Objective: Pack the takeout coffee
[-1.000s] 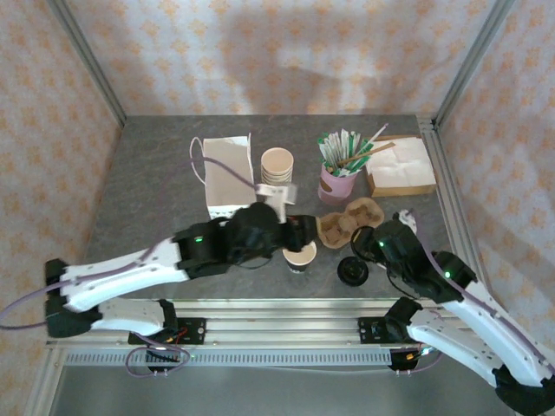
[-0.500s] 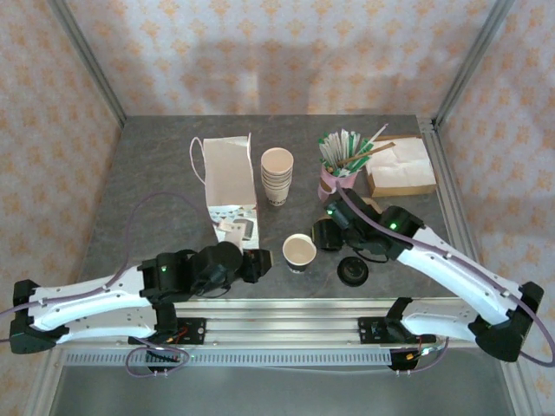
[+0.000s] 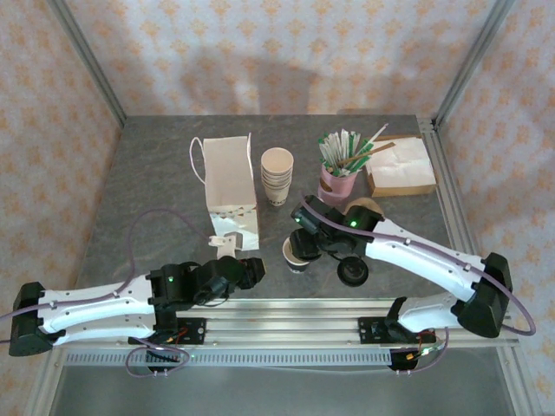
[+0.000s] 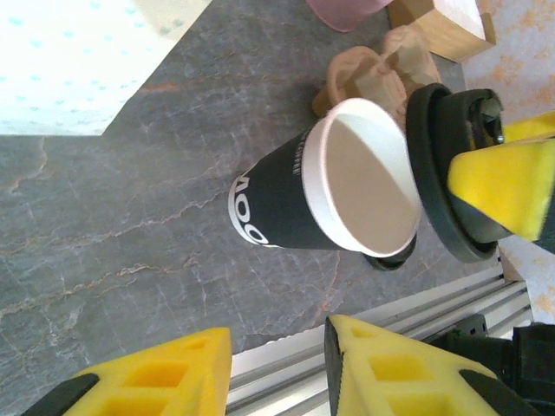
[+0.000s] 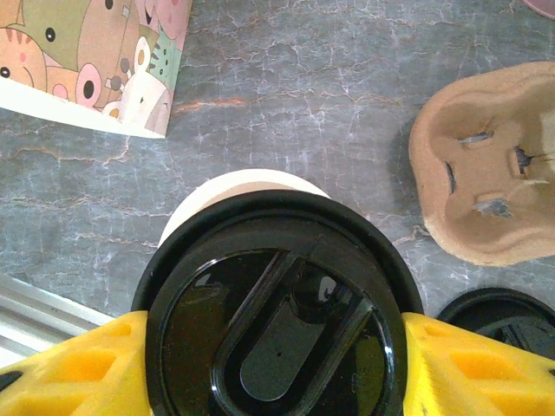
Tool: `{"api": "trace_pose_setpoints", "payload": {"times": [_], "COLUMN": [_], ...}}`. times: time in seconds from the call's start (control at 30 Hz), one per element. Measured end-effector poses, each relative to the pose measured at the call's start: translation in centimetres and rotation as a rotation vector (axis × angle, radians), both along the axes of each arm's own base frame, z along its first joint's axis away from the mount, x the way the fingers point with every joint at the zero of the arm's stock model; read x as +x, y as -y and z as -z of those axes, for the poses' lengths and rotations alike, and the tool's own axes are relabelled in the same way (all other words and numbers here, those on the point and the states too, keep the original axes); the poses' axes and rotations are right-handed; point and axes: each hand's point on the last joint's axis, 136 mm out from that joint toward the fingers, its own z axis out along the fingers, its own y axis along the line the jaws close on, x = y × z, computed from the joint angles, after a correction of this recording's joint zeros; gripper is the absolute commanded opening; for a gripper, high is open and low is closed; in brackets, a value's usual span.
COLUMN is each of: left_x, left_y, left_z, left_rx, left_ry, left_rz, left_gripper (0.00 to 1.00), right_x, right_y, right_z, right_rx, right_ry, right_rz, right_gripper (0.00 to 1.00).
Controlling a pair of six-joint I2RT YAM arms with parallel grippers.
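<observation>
**Lid over the cup, not seated. Misalignment is the risk.**

Main risk: the black lid (image 5: 276, 342) sits off-centre. In my right wrist view the coffee cup (image 4: 286, 208) rim shows past one side of the lid only. If I press down like this, I'd expect one edge to catch, then the paper rim to buckle or the cup to tip. Nothing braces the cup; it stands free and upright on the bench (image 3: 147, 191), near the front edge, between the paper bag (image 3: 232, 186) and a spare lid (image 3: 352, 272). A tipped cup could roll toward the rail. From the left wrist view the lid also looks tilted against the rim, so level it before pushing.

Right end effector (image 3: 303, 241): clamped on the lid, one finger on each side of its edge, just above the cup.

Left end effector (image 4: 277, 364): fingers apart, nothing between them, touching nothing, low over the bench near the cup.
</observation>
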Motion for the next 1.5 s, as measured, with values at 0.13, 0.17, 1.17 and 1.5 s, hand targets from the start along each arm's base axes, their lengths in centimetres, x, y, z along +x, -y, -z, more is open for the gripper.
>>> {"api": "trace_pose_setpoints", "payload": {"times": [0.13, 0.17, 1.17, 1.5], "left_x": [0.3, 0.3, 0.8, 0.9], "left_y": [0.7, 0.9, 0.6, 0.7], "left_z": [0.6, 0.5, 1.3, 1.1], "left_rx": [-0.036, -0.048, -0.080, -0.089], "left_ry": [-0.018, -0.020, -0.044, -0.039], "left_rz": [-0.025, -0.029, -0.099, -0.101], "left_gripper": [0.36, 0.36, 0.40, 0.41], "right_x": [0.0, -0.1, 0.5, 0.3], "right_y": [-0.4, -0.6, -1.7, -1.8], "right_z": [0.6, 0.8, 2.0, 2.2], "right_rx": [-0.012, -0.014, -0.055, -0.064], "right_ry": [-0.010, -0.012, 0.011, 0.013], "right_rz": [-0.006, -0.010, 0.001, -0.006], "right_gripper": [0.61, 0.62, 0.64, 0.64]}}
